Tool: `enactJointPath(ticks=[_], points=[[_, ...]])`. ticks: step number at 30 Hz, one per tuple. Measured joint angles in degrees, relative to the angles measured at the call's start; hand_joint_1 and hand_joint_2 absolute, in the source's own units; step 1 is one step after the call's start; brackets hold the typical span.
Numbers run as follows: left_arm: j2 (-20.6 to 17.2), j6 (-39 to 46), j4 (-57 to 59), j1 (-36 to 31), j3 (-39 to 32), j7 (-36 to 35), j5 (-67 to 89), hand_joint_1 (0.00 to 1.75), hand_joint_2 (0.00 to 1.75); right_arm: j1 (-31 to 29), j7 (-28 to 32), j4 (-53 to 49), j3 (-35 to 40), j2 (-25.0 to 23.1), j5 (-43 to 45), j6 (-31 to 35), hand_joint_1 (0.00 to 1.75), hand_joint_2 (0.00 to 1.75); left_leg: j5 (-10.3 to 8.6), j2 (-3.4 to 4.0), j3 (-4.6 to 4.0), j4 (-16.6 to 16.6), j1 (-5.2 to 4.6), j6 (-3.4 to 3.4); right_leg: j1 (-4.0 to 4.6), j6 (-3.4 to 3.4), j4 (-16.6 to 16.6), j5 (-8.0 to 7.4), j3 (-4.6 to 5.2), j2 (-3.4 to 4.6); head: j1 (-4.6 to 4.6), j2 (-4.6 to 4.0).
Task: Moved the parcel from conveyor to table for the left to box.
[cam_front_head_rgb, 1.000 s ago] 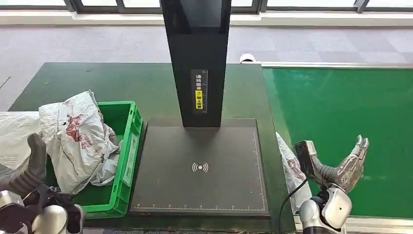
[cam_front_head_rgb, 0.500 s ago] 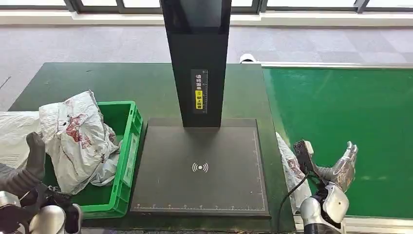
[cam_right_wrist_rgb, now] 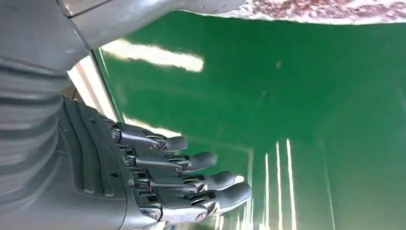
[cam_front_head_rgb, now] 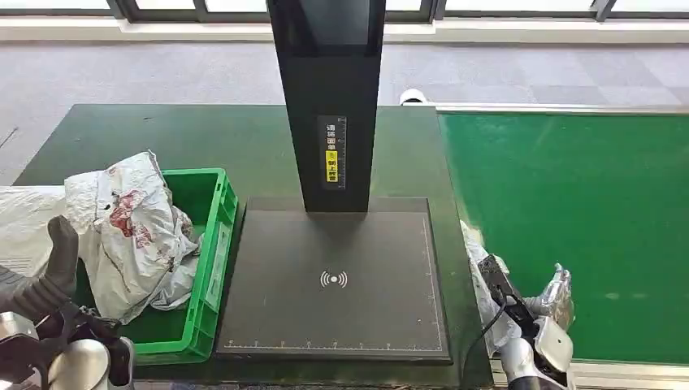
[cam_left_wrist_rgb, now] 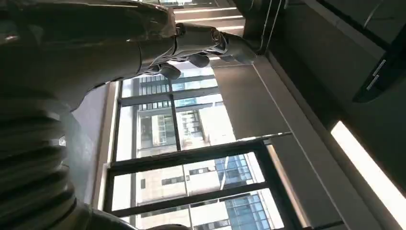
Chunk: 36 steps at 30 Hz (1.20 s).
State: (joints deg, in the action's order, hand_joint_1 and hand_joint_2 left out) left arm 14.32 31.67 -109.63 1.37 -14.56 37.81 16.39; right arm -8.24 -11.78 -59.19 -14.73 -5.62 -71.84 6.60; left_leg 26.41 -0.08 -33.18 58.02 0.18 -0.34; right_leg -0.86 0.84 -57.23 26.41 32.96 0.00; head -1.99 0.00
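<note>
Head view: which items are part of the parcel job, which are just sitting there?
Job:
- parcel beside the scanner pad, by the conveyor's edge
- conveyor
- green crate holding a bagged parcel
- left hand, right hand, both holding nothing

Just there:
- scanner pad with black column
- white object beyond the table

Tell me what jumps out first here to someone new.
The tall black scanner column dominates the middle, rising from a dark pad with a wireless mark on the dark green table. To its left, a crumpled white parcel with red blotches spills over a bright green crate. On the right runs the green conveyor, with the right hand open and empty at its near edge.
</note>
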Motion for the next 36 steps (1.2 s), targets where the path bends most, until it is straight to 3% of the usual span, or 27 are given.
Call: enactJointPath(ticks=[16,18,19,21,22,23,27,36], points=[[0.00,0.00,0.00,0.06,0.02,0.00,0.42,0.00,1.75,0.00,0.39,1.88,0.02,0.68,0.96,-2.82,0.00,1.75,0.00,0.00,0.01,0.00,0.00,0.00,0.00,0.00,0.00,-0.01,-0.02,0.00,-0.02,0.00],[0.00,-0.04,0.00,0.06,0.04,-0.08,0.50,0.00,1.75,0.03,2.35,2.05,0.13,0.74,2.07,-3.93,0.30,1.75,0.00,0.00,0.01,0.00,0.00,0.00,0.00,0.00,0.00,-0.01,-0.01,0.00,0.00,0.02],[0.00,-0.63,0.00,0.05,0.04,-0.44,0.88,0.00,1.75,0.44,5.99,2.05,0.77,0.92,4.29,-6.23,0.58,1.75,0.00,0.00,0.01,0.00,0.00,0.00,0.00,0.00,0.00,0.00,-0.01,0.00,0.00,0.00],[-0.02,-0.96,0.00,0.05,0.04,-0.48,0.98,0.00,1.75,0.81,7.06,2.03,1.38,0.94,5.38,-7.08,0.91,1.75,0.00,-0.01,0.00,0.00,0.00,0.00,0.00,0.00,0.00,0.00,-0.01,0.00,0.00,0.00],[-0.02,-1.20,0.00,0.05,0.04,-0.55,1.03,0.00,1.75,1.06,8.12,1.97,1.83,1.05,6.22,-7.60,1.40,1.75,0.00,0.00,0.00,0.00,0.00,0.00,0.00,0.00,0.00,0.00,-0.01,0.00,-0.02,0.00],[-0.04,-1.42,0.00,0.05,0.04,-0.61,1.03,0.00,1.75,1.23,9.39,1.92,2.16,1.09,7.20,-8.21,1.68,1.75,0.00,0.00,0.01,0.00,0.00,0.00,0.00,0.00,0.00,0.00,-0.01,0.01,0.00,0.00],[-0.13,-2.49,0.33,-0.31,0.04,-0.96,1.05,0.00,1.75,2.08,15.48,1.64,4.20,2.17,11.26,-11.32,1.75,1.75,0.00,0.01,0.01,0.00,0.00,0.00,0.00,0.00,0.00,-0.01,0.00,0.03,-0.02,0.02],[-0.37,-2.86,0.57,-0.56,0.04,-1.05,1.14,0.00,1.75,2.27,16.78,1.66,6.75,3.26,12.39,-11.82,1.75,1.75,0.00,0.01,0.03,0.00,0.00,-0.01,0.01,-0.01,-0.02,-0.01,-0.01,0.05,0.00,0.02]])
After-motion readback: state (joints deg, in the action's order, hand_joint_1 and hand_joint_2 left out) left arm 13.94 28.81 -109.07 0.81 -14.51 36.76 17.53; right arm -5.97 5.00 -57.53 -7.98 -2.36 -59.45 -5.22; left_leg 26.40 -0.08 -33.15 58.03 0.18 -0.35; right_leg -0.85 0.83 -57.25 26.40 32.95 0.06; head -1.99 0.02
